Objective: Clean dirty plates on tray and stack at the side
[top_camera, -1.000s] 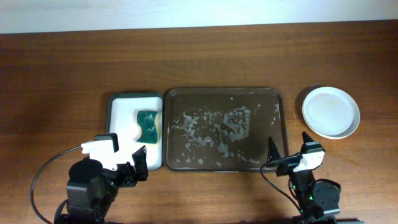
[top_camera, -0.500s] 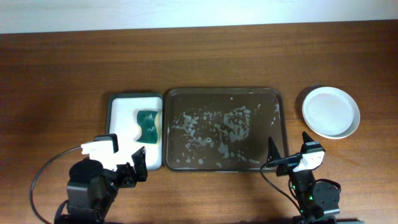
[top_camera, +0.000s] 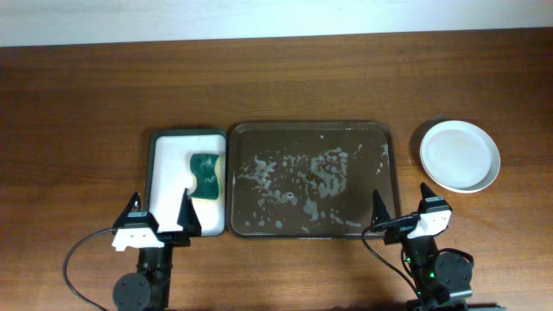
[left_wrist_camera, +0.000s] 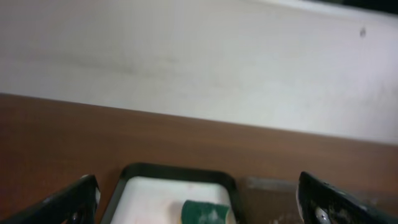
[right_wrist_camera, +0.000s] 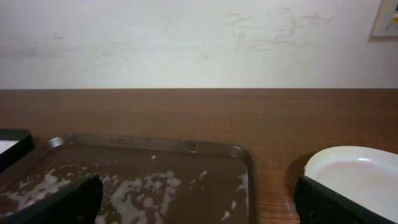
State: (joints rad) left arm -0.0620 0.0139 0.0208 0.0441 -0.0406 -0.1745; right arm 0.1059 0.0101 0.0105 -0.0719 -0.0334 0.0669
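The dark brown tray [top_camera: 244, 138] lies at the table's middle with foamy wet spots and no plates on it; it also shows in the right wrist view [right_wrist_camera: 155, 144]. The plates [top_camera: 460, 155] form a white stack on the table right of the tray, also seen in the right wrist view [right_wrist_camera: 354, 174]. My left gripper [top_camera: 160, 212] is open and empty at the front edge of the small white tray. My right gripper [top_camera: 399, 204] is open and empty at the brown tray's front right corner.
A small white tray with dark rim [top_camera: 173, 173] sits left of the brown tray and holds a green sponge [top_camera: 206, 174]. The sponge also shows in the left wrist view [left_wrist_camera: 208, 211]. A pale wall runs along the table's far edge.
My left arm has moved slightly forward and straightened, so its gripper now points squarely at the white tray. The right arm, plates and trays have not moved.
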